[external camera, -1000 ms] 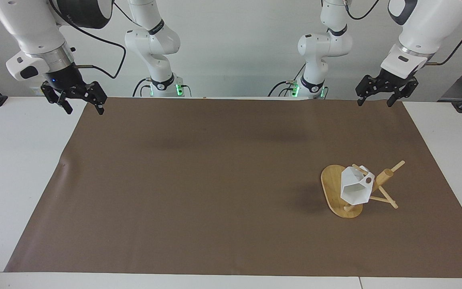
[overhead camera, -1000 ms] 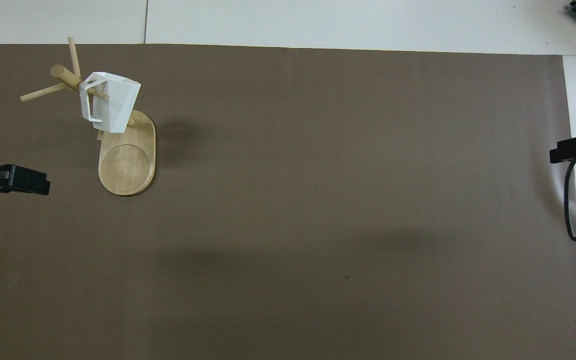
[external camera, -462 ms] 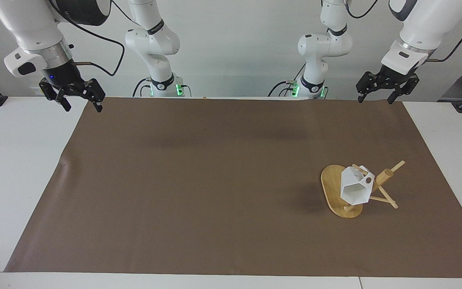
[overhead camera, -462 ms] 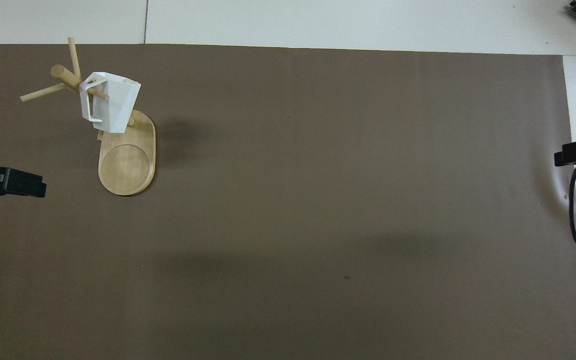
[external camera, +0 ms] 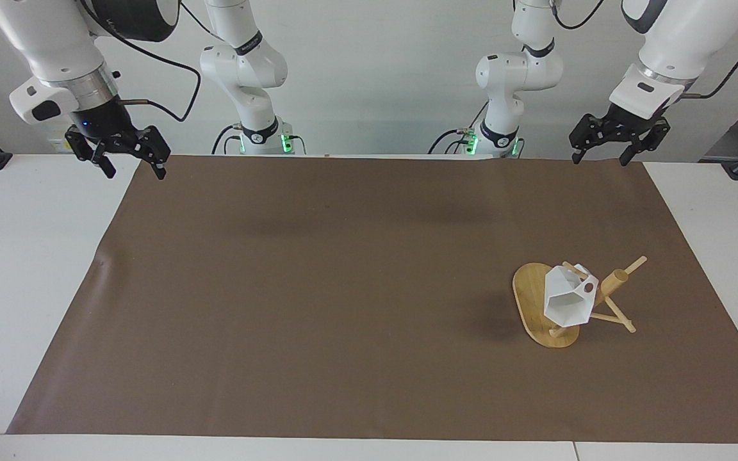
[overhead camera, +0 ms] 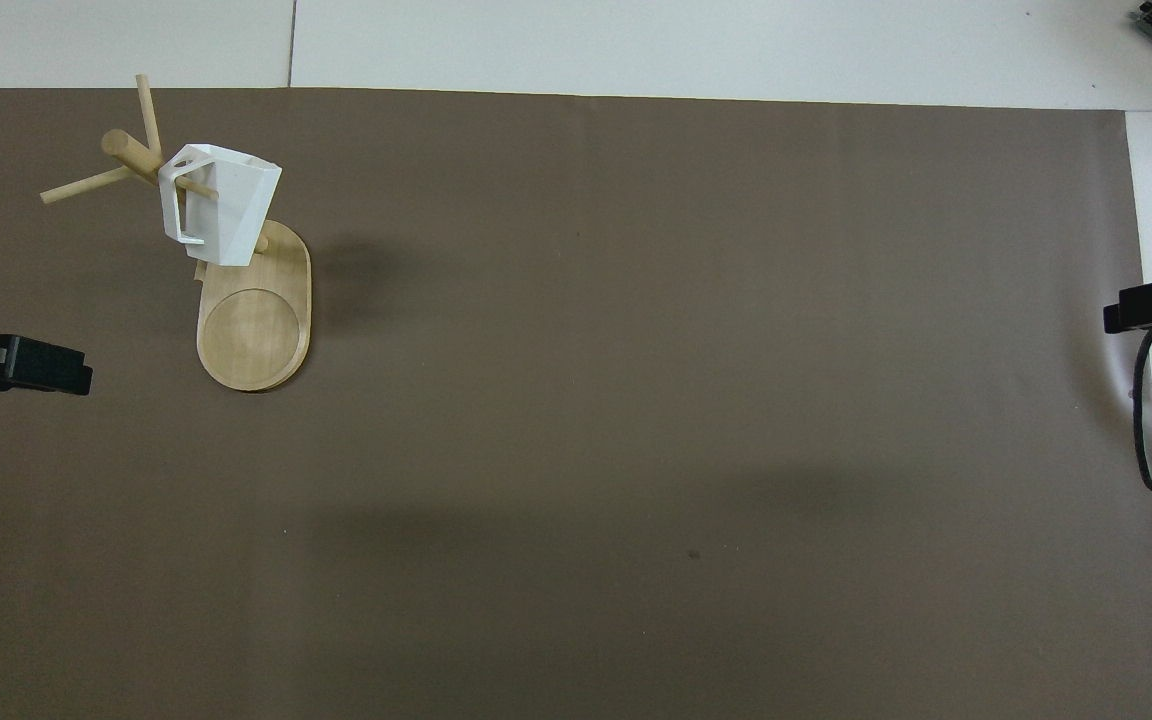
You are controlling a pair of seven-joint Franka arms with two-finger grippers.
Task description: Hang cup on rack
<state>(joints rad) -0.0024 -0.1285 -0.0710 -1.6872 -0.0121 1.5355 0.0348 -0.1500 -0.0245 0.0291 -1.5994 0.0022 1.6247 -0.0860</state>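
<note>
I see two white robot arms at the table, and each one carries one black two-finger gripper. The left gripper [external camera: 598, 158] hangs in the air over the brown mat [external camera: 318, 288] near its side edge at the left arm's end of the table, about midway along. Its two fingers stand wide apart and nothing is between them. The right gripper [external camera: 131, 170] hangs over the mat near its other side edge, at the right arm's end. Its two fingers also stand wide apart and are empty. Both arms wait, well apart from the objects.

On the mat there is one rack [external camera: 532, 301] and one cup [external camera: 566, 301]. The rack is a light bamboo mug tree with one flat oval base, one thick post and thin peg sticks that cross through the post. In the overhead view I count one round ring mark on the base [overhead camera: 254, 335]. The rack stands toward the left arm's end of the table, farther from the robots than the left gripper.

The single white faceted cup [overhead camera: 221, 205] hangs on the rack. One peg goes through its blocky handle, and the cup is tilted, with the hexagonal rim turned away from the robots. It is above the base and does not touch the mat.

The white table [external camera: 23, 256] shows around the mat.
</note>
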